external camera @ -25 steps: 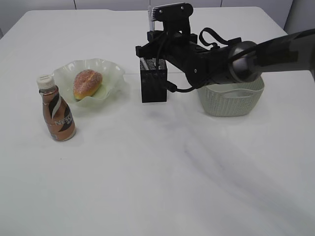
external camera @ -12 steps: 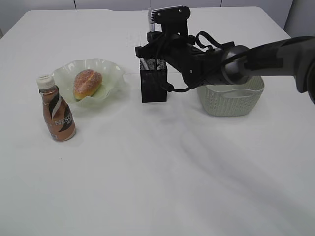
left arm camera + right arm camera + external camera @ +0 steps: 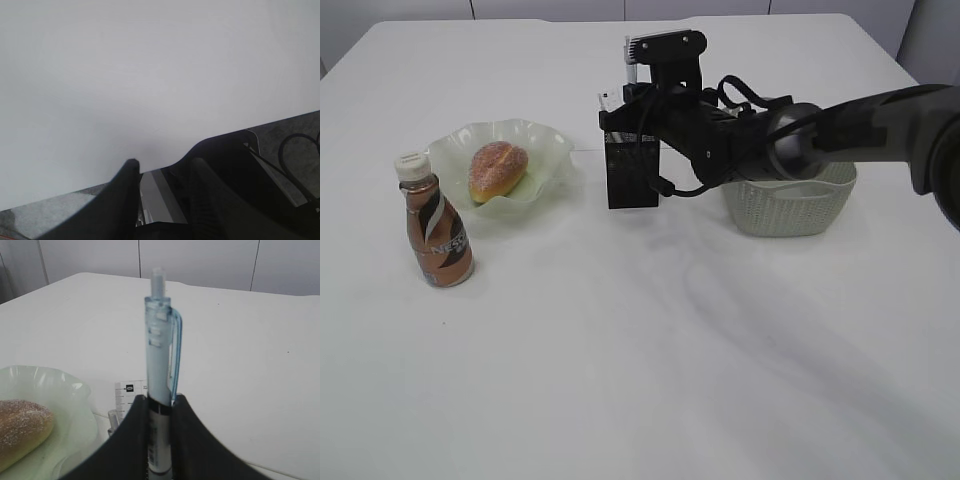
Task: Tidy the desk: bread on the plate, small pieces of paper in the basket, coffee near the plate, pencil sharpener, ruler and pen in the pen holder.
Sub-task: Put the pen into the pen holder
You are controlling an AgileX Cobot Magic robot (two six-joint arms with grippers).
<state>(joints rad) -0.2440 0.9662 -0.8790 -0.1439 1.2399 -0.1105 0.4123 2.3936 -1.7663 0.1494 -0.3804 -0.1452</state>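
My right claw (image 3: 159, 412), clamped on the pen (image 3: 159, 375), has descended toward the pen holder (image 3: 632, 170); insertion is imminent.

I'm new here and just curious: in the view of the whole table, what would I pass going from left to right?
Coffee bottle → plate with the bread → black pen holder → basket.

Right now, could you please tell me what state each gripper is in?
Left gripper: open, holding nothing.
Right gripper: closed on the pen, upright above the pen holder.
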